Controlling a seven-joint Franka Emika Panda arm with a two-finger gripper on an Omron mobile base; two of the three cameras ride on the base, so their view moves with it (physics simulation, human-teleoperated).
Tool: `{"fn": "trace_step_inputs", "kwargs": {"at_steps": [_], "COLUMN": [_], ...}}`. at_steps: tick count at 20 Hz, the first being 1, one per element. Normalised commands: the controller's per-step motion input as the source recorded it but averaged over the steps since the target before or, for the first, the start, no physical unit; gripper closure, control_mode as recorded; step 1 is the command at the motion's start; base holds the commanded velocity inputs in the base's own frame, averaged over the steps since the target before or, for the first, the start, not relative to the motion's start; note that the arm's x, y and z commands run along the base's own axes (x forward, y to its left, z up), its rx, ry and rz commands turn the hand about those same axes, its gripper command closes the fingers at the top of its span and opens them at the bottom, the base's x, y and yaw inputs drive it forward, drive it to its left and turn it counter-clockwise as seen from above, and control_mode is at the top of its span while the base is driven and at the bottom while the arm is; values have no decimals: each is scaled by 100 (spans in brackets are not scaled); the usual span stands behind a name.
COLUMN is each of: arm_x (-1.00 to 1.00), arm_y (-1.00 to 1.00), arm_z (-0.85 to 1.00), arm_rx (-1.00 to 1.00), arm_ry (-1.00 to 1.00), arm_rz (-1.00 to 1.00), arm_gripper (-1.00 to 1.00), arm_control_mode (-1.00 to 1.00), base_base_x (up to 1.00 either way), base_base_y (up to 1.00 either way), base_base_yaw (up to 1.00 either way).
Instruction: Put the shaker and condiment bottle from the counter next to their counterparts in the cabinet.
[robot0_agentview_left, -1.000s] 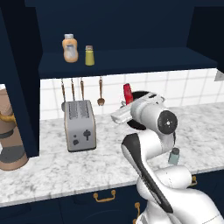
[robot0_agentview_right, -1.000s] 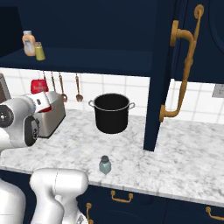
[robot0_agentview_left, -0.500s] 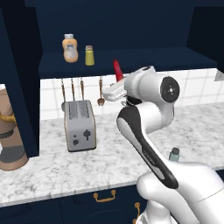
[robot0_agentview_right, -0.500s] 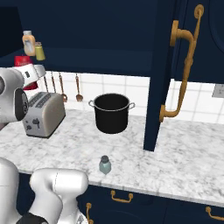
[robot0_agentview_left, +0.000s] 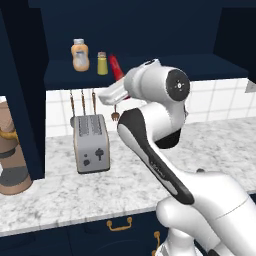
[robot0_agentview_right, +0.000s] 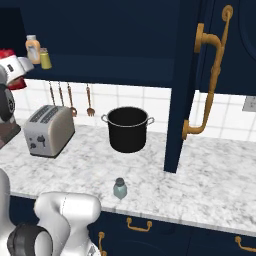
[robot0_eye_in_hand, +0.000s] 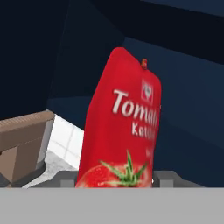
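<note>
My gripper (robot0_eye_in_hand: 117, 178) is shut on the red condiment bottle (robot0_eye_in_hand: 120, 131), whose tomato label faces the hand camera. In the left base view the bottle (robot0_agentview_left: 116, 66) leans at shelf height in the navy cabinet (robot0_agentview_left: 160, 70), just right of the yellow-green shaker (robot0_agentview_left: 102, 63) and the fat orange bottle (robot0_agentview_left: 80, 54). From the right the held bottle (robot0_agentview_right: 7, 54) sits at the left edge, in front of the counterparts (robot0_agentview_right: 39, 52). The pale grey-blue shaker (robot0_agentview_right: 119, 188) stands alone near the counter's (robot0_agentview_right: 200, 165) front edge.
A silver toaster (robot0_agentview_left: 91, 142) stands on the counter under the shelf, with utensils (robot0_agentview_right: 70, 97) hanging on the tiled wall behind it. A black pot (robot0_agentview_right: 129, 129) sits mid-counter. An open navy cabinet door (robot0_agentview_right: 185, 85) with a brass handle juts out right of the pot.
The arm has risen and swung left, carrying the red bottle from in front of the wall tiles up to shelf level beside the yellow-green shaker. The pale shaker stayed put.
</note>
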Motion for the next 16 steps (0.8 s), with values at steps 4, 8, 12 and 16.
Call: {"fn": "trace_step_inputs", "kwargs": {"at_steps": [4,8,12,16], "arm_x": [23,73,54,22], "arm_y": [18,9,18,51], "arm_z": [-5,0,0,0], "arm_rx": [-1,0,0,-1], "arm_ry": [1,2,1,0], "arm_rz": [0,0,1,1], "arm_gripper": [100,100,100,100], "arm_control_mode": [-100,-100,-100,-100], "base_base_x": [0,0,0,0], "base_base_y": [0,0,0,0], "base_base_yaw": [0,0,0,0]}}
